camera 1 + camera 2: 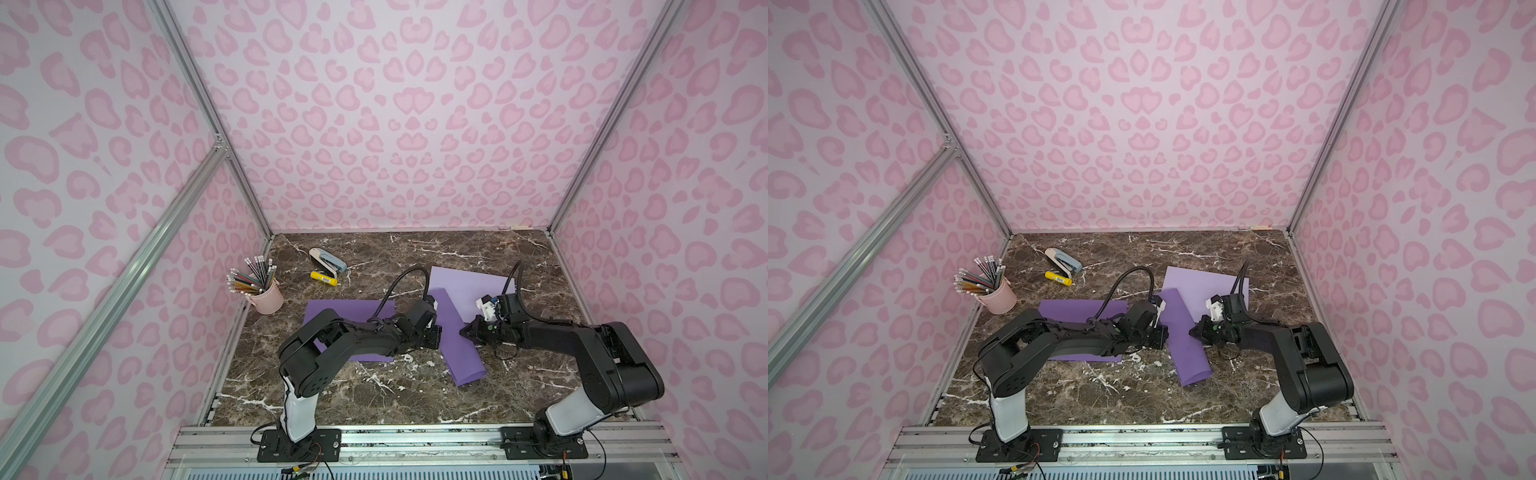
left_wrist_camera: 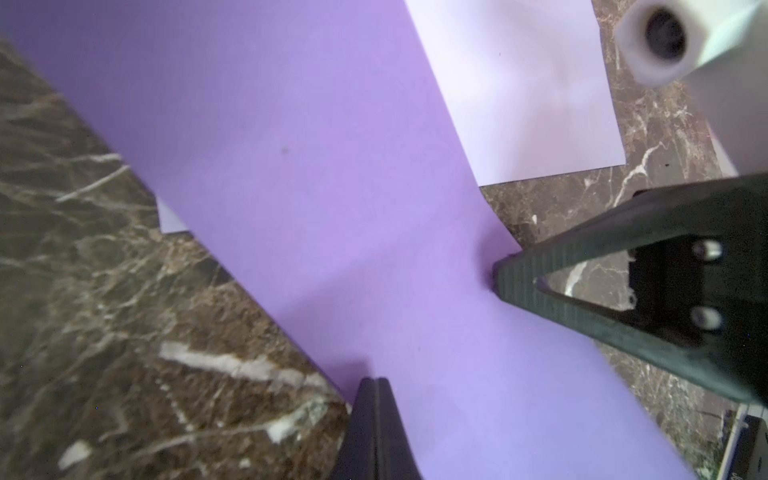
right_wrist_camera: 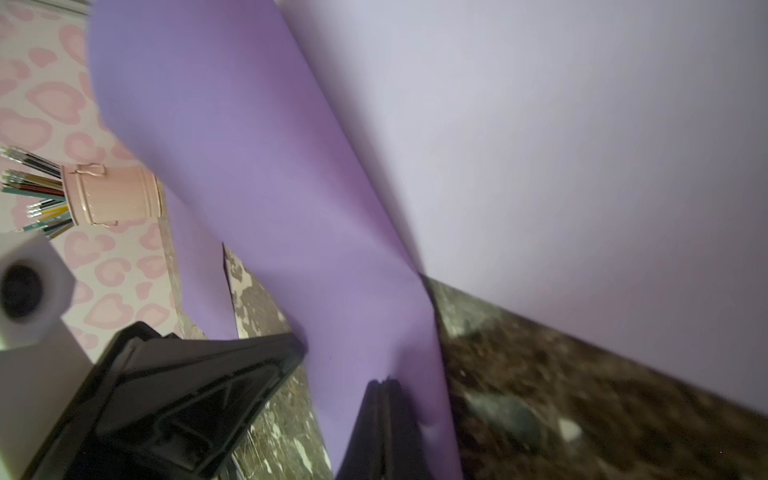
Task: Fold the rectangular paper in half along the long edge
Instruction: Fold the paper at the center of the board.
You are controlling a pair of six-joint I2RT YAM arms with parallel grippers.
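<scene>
— Where is the folded purple paper (image 1: 459,353)?

— Mid-scene on the marble table (image 1: 374,399), as a narrow strip. Its long axis runs from the far end, which overlaps the pale lilac sheet (image 1: 473,284), toward the near edge. It slants slightly rightward as it comes closer.

— And the grippers?

— They face each other across it, about halfway along. The left gripper (image 2: 376,388) has its fingers pressed together at one long edge. The right gripper (image 2: 498,274) is closed the same way, with its tip on the opposite edge. Whether either pinches the paper or only presses on it, I can't tell.

— What do only the top views give?

— The strip's whole length, a darker purple sheet (image 1: 349,309) under the left arm, a stapler (image 1: 328,259) and a yellow marker (image 1: 324,278). The pink pencil cup (image 3: 112,195) shows in the right wrist view but not the left.
</scene>
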